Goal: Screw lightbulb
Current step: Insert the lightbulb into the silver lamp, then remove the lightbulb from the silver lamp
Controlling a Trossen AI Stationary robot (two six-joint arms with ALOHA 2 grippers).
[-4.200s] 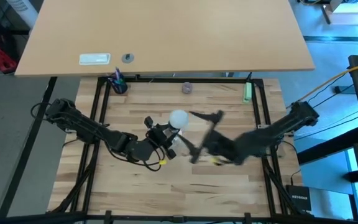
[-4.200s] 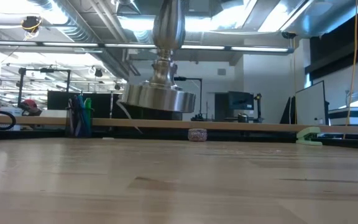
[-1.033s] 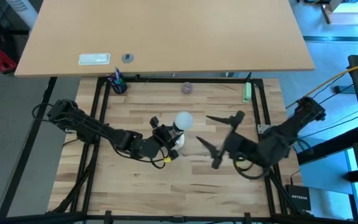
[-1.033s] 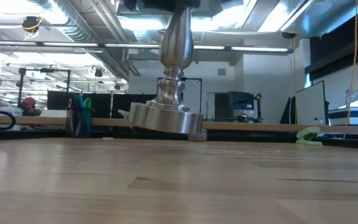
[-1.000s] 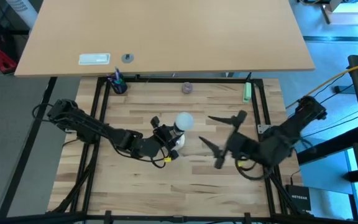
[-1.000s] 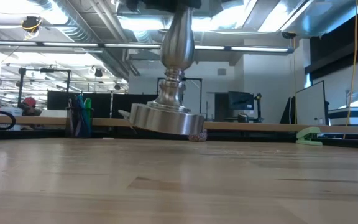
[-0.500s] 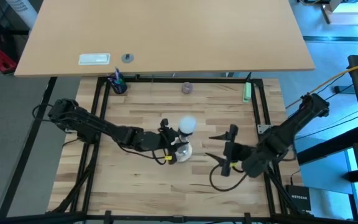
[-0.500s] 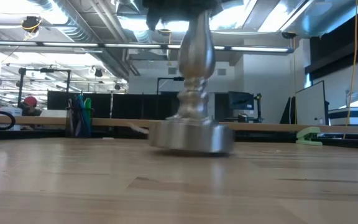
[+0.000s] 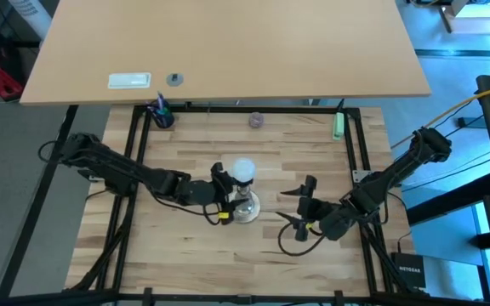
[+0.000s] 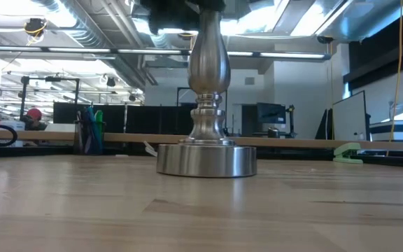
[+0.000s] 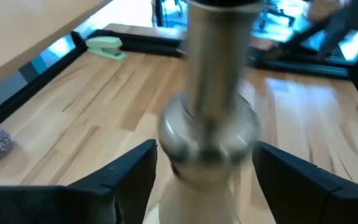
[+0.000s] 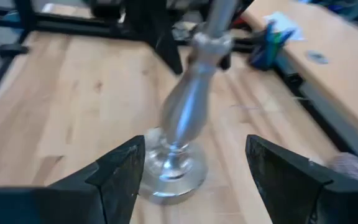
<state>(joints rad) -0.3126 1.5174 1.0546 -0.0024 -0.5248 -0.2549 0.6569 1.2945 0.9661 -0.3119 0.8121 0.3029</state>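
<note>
White lightbulb [image 9: 243, 170] seated atop stand [image 9: 246, 209], upright on counter [image 9: 185, 246] | left fingers [image 9: 219, 192] open at its 9 o'clock, empty | right fingers [image 9: 302, 214] open at 3 o'clock, empty | tightness unclear

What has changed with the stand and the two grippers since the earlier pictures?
The stand, earlier lifted and tilted, now sits upright on the table. The left gripper has opened around its stem. The right gripper has pulled back, open and empty. The bulb stays on top.
</note>
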